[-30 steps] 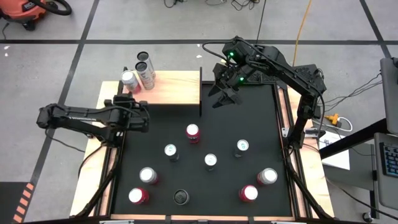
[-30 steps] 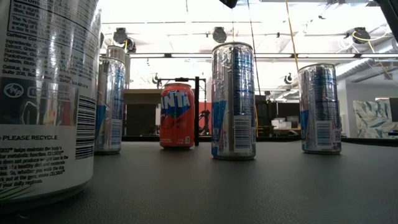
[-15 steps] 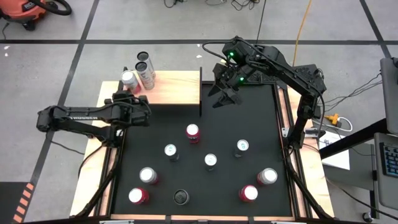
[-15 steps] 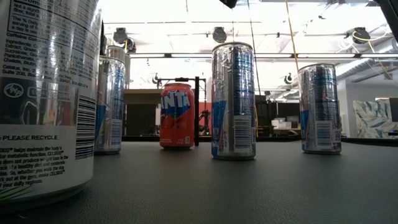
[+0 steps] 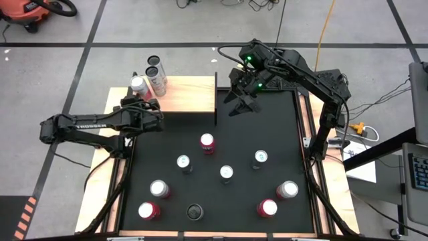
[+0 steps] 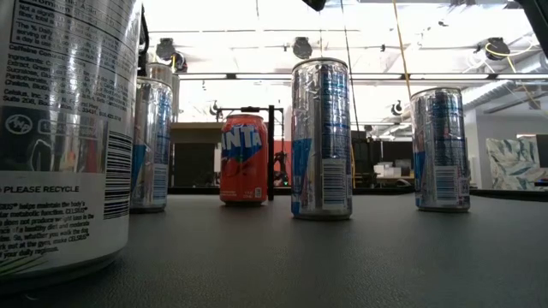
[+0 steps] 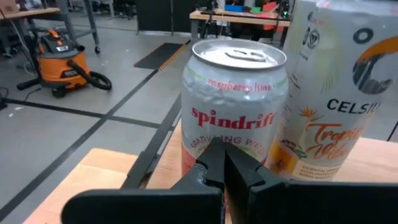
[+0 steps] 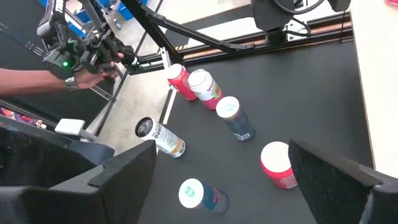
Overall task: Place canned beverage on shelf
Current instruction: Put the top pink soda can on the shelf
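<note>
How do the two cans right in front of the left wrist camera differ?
The short silver Spindrift raspberry-lime can stands lower and wider, with its whole top showing; the taller white Celsius can beside it runs up out of the picture. The Spindrift carries red lettering, the Celsius an orange tropical design. The shut left claw points at the Spindrift, not the Celsius. Both stand upright on the pale wooden shelf.

Bright overhead light, backlit low view

Low view: nearest can [image 6: 64,137] cut off at top and left — shelf [image 5: 187,94] partly hidden behind cans.
</note>
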### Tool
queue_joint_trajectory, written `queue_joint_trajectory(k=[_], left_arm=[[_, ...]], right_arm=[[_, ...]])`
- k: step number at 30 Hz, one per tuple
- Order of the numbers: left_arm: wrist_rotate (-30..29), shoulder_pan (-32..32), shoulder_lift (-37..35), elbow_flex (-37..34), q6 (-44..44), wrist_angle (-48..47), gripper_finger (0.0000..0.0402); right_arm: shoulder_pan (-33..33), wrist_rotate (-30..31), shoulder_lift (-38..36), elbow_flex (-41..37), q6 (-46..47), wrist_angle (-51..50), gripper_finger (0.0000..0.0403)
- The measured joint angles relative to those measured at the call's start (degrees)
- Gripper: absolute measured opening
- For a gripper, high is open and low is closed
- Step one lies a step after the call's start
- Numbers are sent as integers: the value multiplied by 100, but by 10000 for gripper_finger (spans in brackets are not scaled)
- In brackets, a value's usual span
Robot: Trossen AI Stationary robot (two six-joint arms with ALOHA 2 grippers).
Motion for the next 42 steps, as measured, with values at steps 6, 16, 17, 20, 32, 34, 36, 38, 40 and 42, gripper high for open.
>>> queue_joint_trajectory(k=[6, 16, 17, 20, 32, 34, 36, 38, 40, 42], left_arm=[[124, 2, 255, 0, -21, 36, 2], [119, 261, 595, 0, -25, 306, 1], [119, 289, 604, 0, -25, 311, 1], [119, 348, 604, 0, -21, 309, 1], [89, 611, 604, 0, 4, 520, 1], [86, 637, 604, 0, 27, 635, 1], [86, 671, 602, 0, 31, 668, 1], [86, 700, 602, 0, 31, 670, 1], [84, 744, 602, 0, 34, 670, 1], [76, 795, 602, 0, 37, 678, 1]], right_arm=[[0, 0, 0, 0, 0, -1, 345], [0, 0, 0, 0, 2, -1, 345], [0, 0, 0, 0, 2, -2, 345], [0, 0, 0, 0, 2, -7, 345], [0, -1, 0, 0, -39, -9, 345], [0, -2, 0, 0, -39, -11, 345], [1, -2, 0, 0, -39, -14, 345], [0, -2, 0, 0, -39, -16, 345], [1, -2, 0, 0, -39, -17, 345], [0, -3, 0, 0, -39, -18, 345]])
